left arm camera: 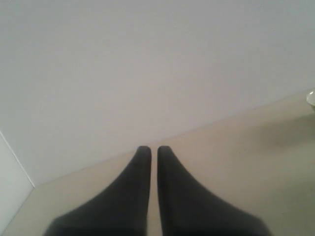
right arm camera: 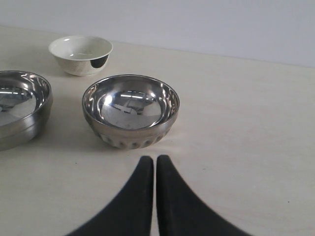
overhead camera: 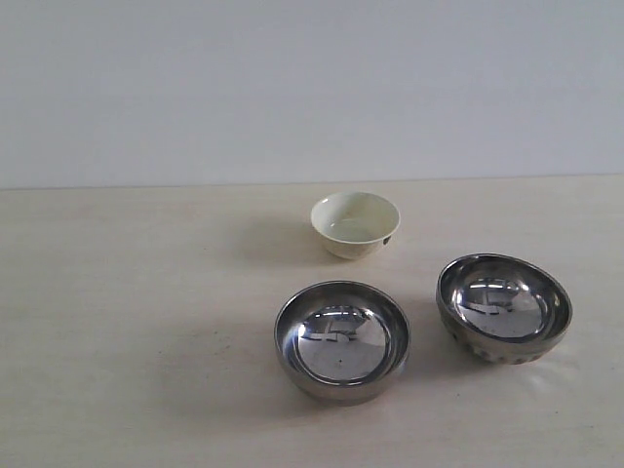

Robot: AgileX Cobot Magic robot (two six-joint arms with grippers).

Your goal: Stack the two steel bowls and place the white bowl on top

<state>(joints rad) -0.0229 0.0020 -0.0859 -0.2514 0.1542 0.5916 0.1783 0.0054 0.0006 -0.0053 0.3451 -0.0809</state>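
Three bowls stand apart on the pale table. The smooth steel bowl (overhead camera: pixel 342 340) (right arm camera: pixel 19 105) is front centre. The dimpled steel bowl (overhead camera: pixel 503 307) (right arm camera: pixel 130 111) sits to its right. The white bowl (overhead camera: pixel 355 223) (right arm camera: pixel 81 54) with a dark mark is behind them; only its rim edge (left arm camera: pixel 311 98) shows in the left wrist view. Neither arm appears in the exterior view. My right gripper (right arm camera: pixel 155 159) is shut and empty, a short way from the dimpled bowl. My left gripper (left arm camera: pixel 154 149) is shut and empty over bare table, facing the wall.
A plain grey-white wall (overhead camera: pixel 312 88) runs along the table's far edge. The table (overhead camera: pixel 127 322) is a light wood-tone surface. A wall corner (left arm camera: pixel 15 172) shows in the left wrist view.
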